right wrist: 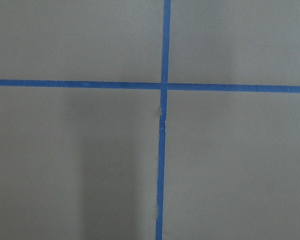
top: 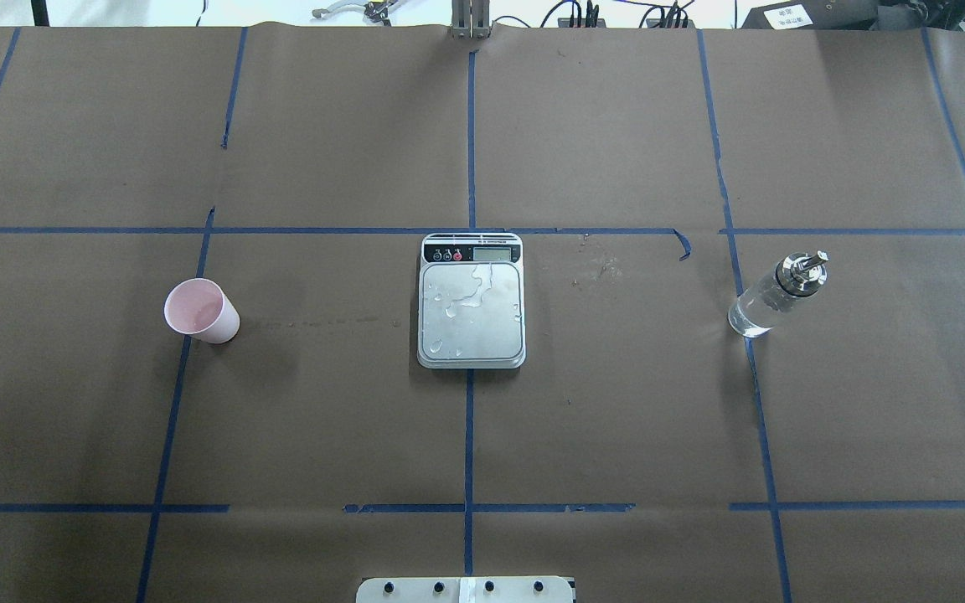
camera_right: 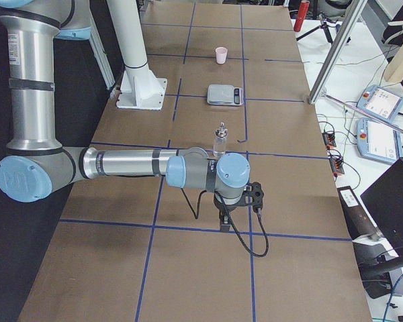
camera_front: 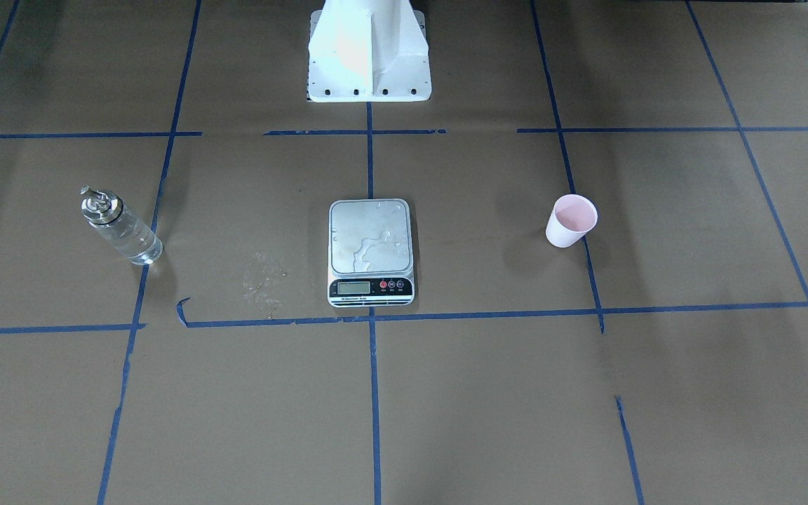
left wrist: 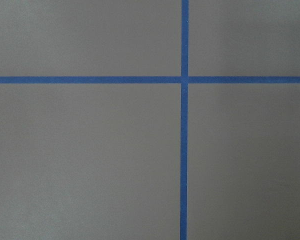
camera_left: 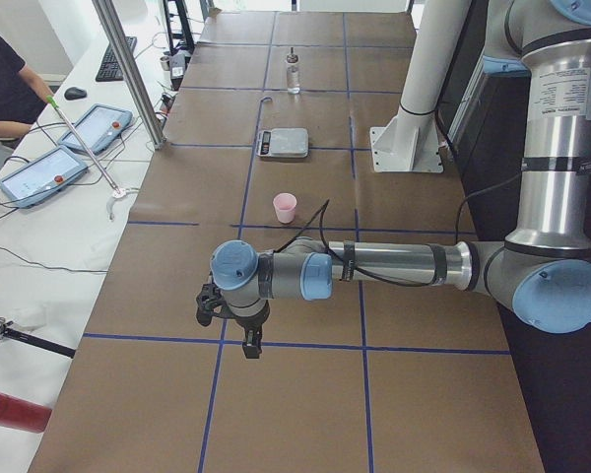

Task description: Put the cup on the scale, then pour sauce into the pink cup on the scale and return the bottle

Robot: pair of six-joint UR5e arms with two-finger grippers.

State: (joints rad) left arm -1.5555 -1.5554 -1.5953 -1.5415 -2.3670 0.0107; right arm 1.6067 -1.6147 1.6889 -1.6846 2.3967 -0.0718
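The pink cup point(camera_front: 571, 221) stands upright on the brown paper, on my left side point(top: 200, 311), apart from the scale. The scale point(camera_front: 370, 238) sits at the table's centre point(top: 472, 306) with clear liquid puddled on its silver plate. The bottle point(camera_front: 120, 226) stands upright on my right side point(top: 776, 295), with clear sauce inside. My left gripper point(camera_left: 251, 345) hangs over the table's left end, far from the cup point(camera_left: 285, 207). My right gripper point(camera_right: 224, 221) hangs over the right end, well out beyond the bottle point(camera_right: 219, 142). I cannot tell whether either is open or shut.
The white robot base point(camera_front: 369, 52) stands behind the scale. A wet stain point(camera_front: 264, 280) marks the paper beside the scale. Blue tape lines point(top: 470, 151) grid the table. A metal pole point(camera_left: 133, 74) and tablets point(camera_left: 39, 172) stand at the operators' side.
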